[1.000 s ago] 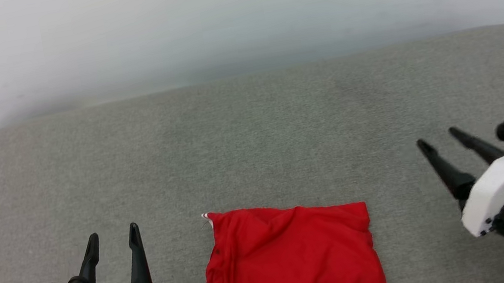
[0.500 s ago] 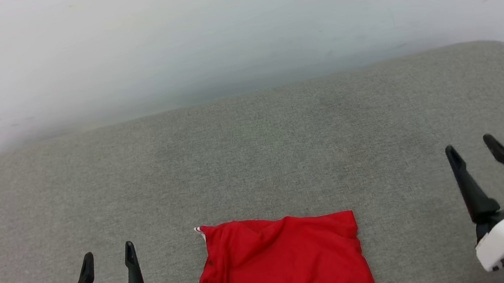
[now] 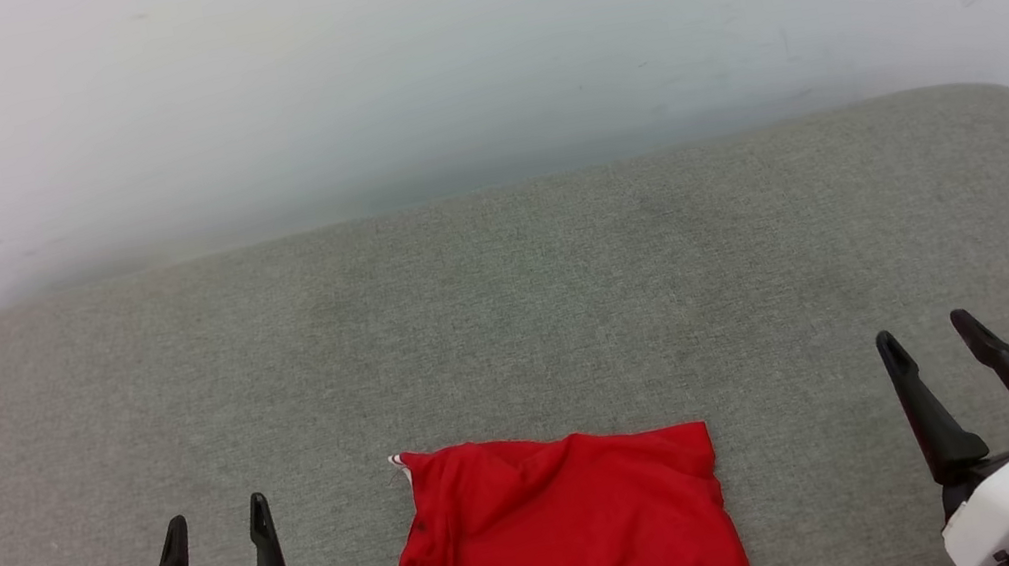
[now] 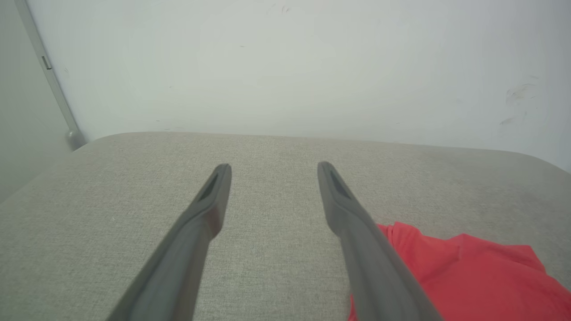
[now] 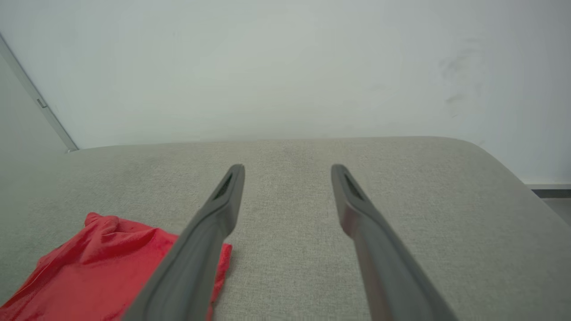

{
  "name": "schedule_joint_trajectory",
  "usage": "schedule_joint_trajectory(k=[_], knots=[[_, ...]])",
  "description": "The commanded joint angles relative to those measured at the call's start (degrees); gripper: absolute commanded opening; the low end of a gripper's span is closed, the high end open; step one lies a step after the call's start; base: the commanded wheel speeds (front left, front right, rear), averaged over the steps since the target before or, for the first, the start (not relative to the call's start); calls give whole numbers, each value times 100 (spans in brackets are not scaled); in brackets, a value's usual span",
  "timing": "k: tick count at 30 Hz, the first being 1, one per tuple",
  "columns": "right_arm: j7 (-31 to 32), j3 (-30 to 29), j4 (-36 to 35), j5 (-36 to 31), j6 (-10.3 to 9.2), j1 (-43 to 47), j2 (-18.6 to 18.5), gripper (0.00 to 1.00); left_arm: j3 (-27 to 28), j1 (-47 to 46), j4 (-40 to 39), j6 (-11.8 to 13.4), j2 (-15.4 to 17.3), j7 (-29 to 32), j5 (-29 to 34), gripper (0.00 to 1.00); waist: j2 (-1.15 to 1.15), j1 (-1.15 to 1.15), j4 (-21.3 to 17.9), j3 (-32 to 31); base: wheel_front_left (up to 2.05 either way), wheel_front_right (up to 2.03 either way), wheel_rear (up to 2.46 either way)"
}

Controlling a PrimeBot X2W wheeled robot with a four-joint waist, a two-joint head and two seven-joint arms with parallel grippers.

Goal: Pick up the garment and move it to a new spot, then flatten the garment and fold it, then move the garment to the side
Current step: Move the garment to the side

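The red garment (image 3: 570,536) lies at six o'clock on the gray surface (image 3: 511,322). My left gripper (image 3: 215,513) and right gripper (image 3: 924,328) are spread wide, holding nothing.

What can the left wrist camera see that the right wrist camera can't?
Left wrist view, not the right: the left gripper, fingers apart, with the red garment on its right. Right wrist view, not the left: the right gripper, fingers apart, and a dark baseboard strip past the cushion. Both: the garment lying on the grey cushion, the scuffed white wall, a thin strip running up it.
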Motion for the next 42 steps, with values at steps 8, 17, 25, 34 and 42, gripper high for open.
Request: schedule_joint_trajectory(k=[8, 17, 25, 34, 42], knots=[[790, -384, 282, 678, -1, 147, 78, 100, 0, -91, -45, 31, -16, -6, -5, 100, 0, 0, 122, 53, 0, 0, 0], [2720, -553, 1230, 2365, -1, -46, -277, 100, -7, -174, -187, 47, -105, -47, 46, 100, 0, 0, 459, 276, 0, 0, 0], [3381, -30, 1960, 3931, -2, -508, -4, 100, -79, -408, -91, -66, -253, -67, 44, 100, 0, 0, 803, 619, 0, 0, 0], [3321, 300, 2700, 4980, -1, -1047, 170, 18, -46, -608, 80, -172, -317, -83, 58, 100, 0, 0, 977, 801, 0, 0, 0], [3095, 733, 2537, 5170, -1, -1191, -159, 0, 23, -510, 152, -200, -300, -95, 58, 100, 0, 0, 826, 617, 0, 0, 0]])
